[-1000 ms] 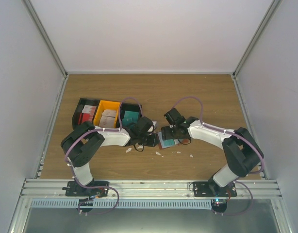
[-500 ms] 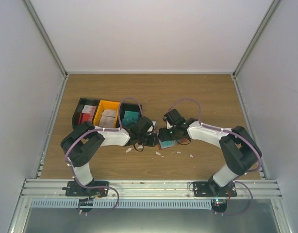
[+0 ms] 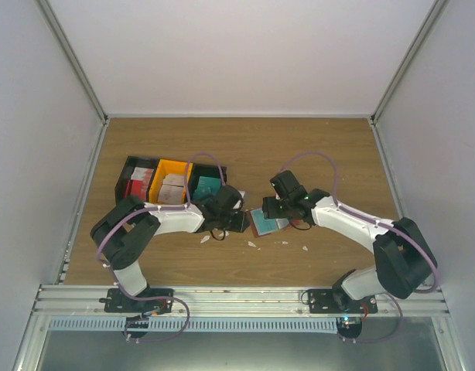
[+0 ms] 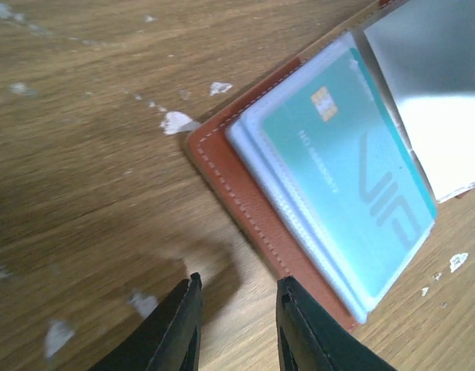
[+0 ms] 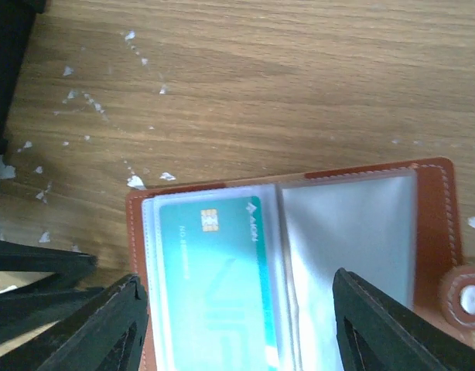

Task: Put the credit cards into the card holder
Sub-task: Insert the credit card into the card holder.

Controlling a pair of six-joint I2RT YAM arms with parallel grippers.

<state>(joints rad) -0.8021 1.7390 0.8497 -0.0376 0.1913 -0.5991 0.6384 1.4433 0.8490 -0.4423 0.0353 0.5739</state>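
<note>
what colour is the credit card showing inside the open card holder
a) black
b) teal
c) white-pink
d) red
b: the right wrist view shows a teal credit card with a gold chip, tucked into the open brown leather card holder.

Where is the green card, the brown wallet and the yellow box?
green card (image 5: 214,294), right wrist view, printed face.
brown wallet (image 5: 435,224), right wrist view, leather edge.
yellow box (image 3: 175,163), top view, far rim.
</note>
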